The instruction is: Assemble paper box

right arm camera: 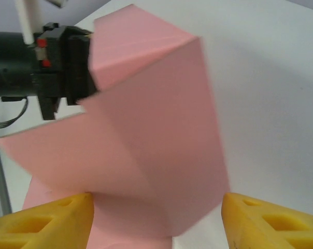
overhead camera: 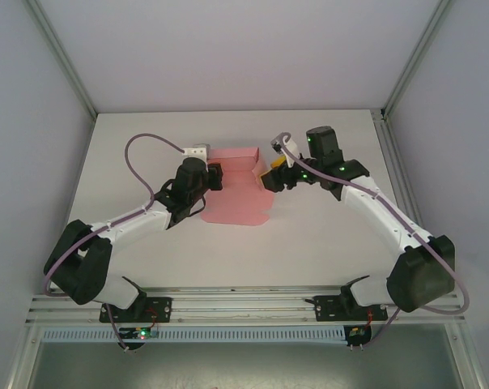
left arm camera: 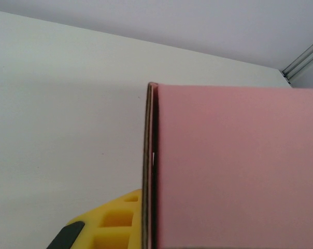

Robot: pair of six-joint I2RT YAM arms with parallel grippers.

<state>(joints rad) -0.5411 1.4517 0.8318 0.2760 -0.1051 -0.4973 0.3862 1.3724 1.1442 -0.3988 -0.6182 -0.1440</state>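
Paper box [overhead camera: 238, 198], a partly folded pink card, lies near the middle of the table [overhead camera: 325, 243]. The left gripper [overhead camera: 215, 178] is clamped on the card's edge toward the table's left side. The right gripper [overhead camera: 270, 178] stands wide, with its yellow fingers [right arm camera: 47, 220] flanking a raised panel.

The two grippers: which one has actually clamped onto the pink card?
The left gripper: it is shut on the left edge of the paper box. The right gripper has its yellow fingers spread wide on either side of it.
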